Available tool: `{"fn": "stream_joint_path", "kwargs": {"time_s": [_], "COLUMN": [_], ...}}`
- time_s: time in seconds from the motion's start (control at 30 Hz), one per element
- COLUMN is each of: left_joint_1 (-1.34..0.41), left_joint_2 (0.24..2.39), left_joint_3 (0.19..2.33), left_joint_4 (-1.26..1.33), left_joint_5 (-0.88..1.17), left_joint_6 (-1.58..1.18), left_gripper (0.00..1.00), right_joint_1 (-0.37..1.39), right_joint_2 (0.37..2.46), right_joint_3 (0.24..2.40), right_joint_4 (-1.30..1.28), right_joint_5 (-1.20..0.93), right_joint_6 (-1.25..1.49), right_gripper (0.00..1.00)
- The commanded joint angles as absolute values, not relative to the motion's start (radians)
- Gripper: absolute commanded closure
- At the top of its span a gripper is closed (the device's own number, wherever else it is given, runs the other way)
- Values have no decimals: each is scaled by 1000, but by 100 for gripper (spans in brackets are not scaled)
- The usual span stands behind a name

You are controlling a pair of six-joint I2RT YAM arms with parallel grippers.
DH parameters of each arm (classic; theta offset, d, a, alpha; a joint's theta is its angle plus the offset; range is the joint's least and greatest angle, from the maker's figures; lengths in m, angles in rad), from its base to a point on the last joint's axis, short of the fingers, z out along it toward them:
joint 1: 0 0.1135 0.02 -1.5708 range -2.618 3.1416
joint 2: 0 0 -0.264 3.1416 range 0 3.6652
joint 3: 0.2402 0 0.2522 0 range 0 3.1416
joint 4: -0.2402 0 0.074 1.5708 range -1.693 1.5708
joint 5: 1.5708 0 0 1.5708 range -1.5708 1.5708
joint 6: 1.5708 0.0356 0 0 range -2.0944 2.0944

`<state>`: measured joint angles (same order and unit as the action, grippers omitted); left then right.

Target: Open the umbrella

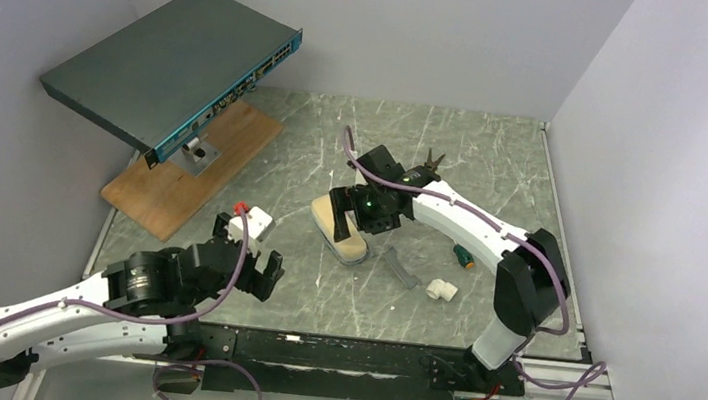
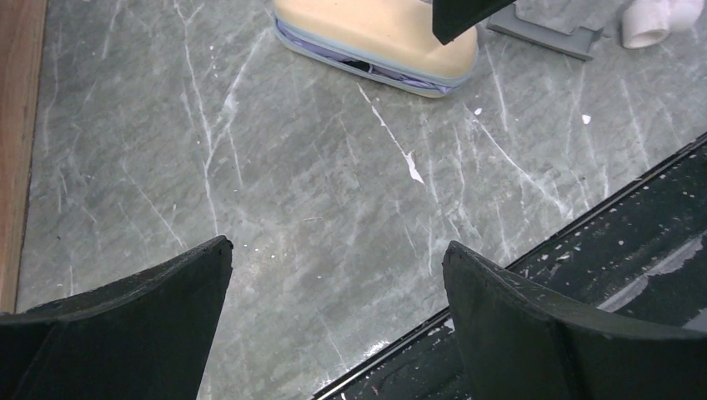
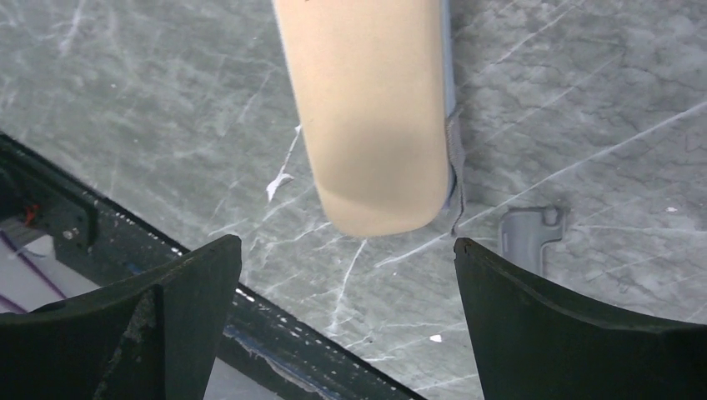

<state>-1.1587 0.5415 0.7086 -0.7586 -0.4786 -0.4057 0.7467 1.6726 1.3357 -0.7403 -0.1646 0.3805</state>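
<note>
The umbrella is shut inside a beige oblong case (image 1: 344, 234) lying mid-table. Only a sliver of its lavender fabric (image 2: 367, 68) shows in the case's seam, and a thin strap edge (image 3: 453, 158) shows along the case's side. Its shaft and handle are hidden. My right gripper (image 1: 359, 223) hovers open above the case's near half; in the right wrist view (image 3: 346, 242) the case's rounded end (image 3: 367, 108) lies ahead of the fingers, untouched. My left gripper (image 1: 249, 248) is open and empty, near and left of the case (image 2: 375, 29), over bare table (image 2: 335, 246).
A network switch (image 1: 179, 64) stands tilted over a wooden board (image 1: 198, 167) at the back left. A white block with a red tip (image 1: 249, 218) is part of the left gripper. A grey bracket (image 1: 401, 266), white pipe fitting (image 1: 440, 290), green tool (image 1: 465, 257) and pliers (image 1: 432, 159) lie around the case. A black rail (image 1: 342, 355) borders the near edge.
</note>
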Motion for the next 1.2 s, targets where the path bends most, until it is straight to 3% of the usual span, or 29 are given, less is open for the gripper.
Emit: {"fn": "stream_joint_path", "kwargs": {"time_s": [0.0, 0.27, 0.63, 0.93, 1.17], "left_joint_1": [-1167, -1167, -1166, -1166, -1167], "left_joint_2": [592, 602, 489, 478, 543], "left_joint_3": [724, 748, 711, 659, 645], "left_joint_4": [-748, -779, -805, -700, -664], "left_joint_5": [-525, -526, -592, -530, -584], "left_joint_6": [-426, -463, -663, -686, -750], "left_gripper": [1, 1, 3, 4, 4], "right_joint_1": [743, 745, 765, 825, 832], "right_joint_2": [1697, 1819, 1971, 2025, 2060], "right_joint_3": [1382, 1425, 1523, 1569, 1651], "right_joint_4": [-714, -651, -669, -673, -751], "right_joint_5": [-119, -262, -255, -311, -190], "right_joint_6": [349, 382, 452, 487, 484], "right_gripper": [0, 0, 1, 14, 4]}}
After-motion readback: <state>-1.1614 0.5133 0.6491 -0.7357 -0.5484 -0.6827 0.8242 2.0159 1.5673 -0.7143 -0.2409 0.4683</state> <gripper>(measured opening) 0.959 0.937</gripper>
